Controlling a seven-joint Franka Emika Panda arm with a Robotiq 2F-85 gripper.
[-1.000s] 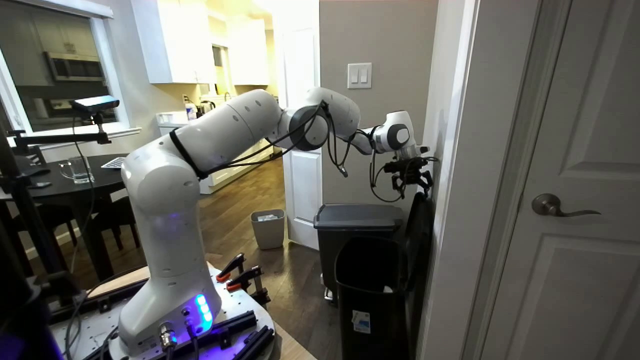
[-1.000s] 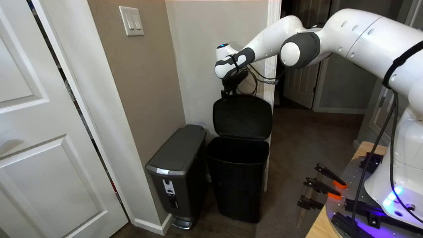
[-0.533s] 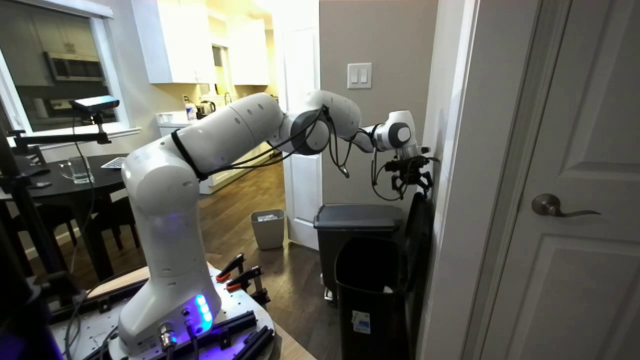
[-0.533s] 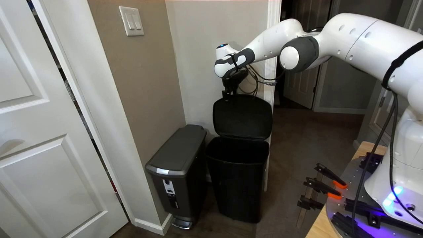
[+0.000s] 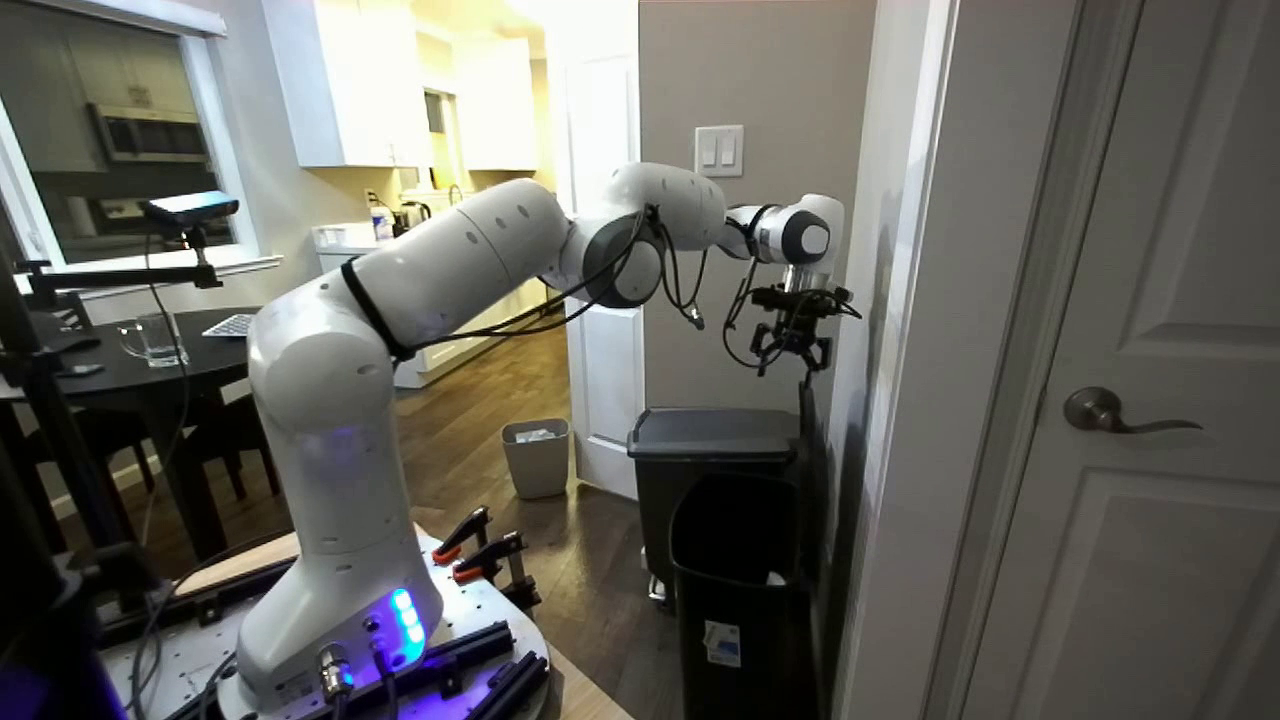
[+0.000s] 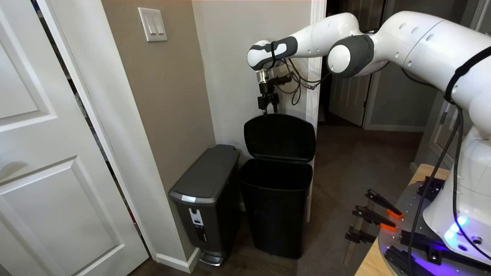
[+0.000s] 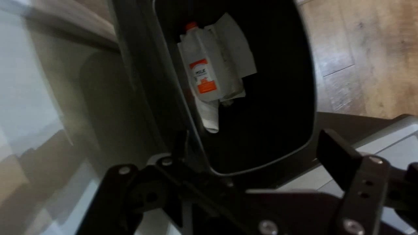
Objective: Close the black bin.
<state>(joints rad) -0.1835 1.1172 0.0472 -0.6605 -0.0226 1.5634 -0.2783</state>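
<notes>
Tool (image 7: 254,140) spread wide at the top of the raised lid (image 6: 280,136), black bin (image 6: 274,218) below; cannot tell whether touching; if lifted too high, could slip off, letting lid drop back.

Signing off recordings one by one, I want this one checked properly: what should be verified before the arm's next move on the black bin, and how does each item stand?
1. Black bin closed: not ok; its lid stands raised.
2. Fingers apart: ok; the wrist view shows a wide gap.
3. Fingers near the lid: ok; they hang about its upper edge in both exterior views.
4. Firm contact with the lid: cannot tell.
5. Trash clear of the opening: ok; the milk jug lies down inside.
6. Neighboring gray bin shut: ok; its top is down.
</notes>
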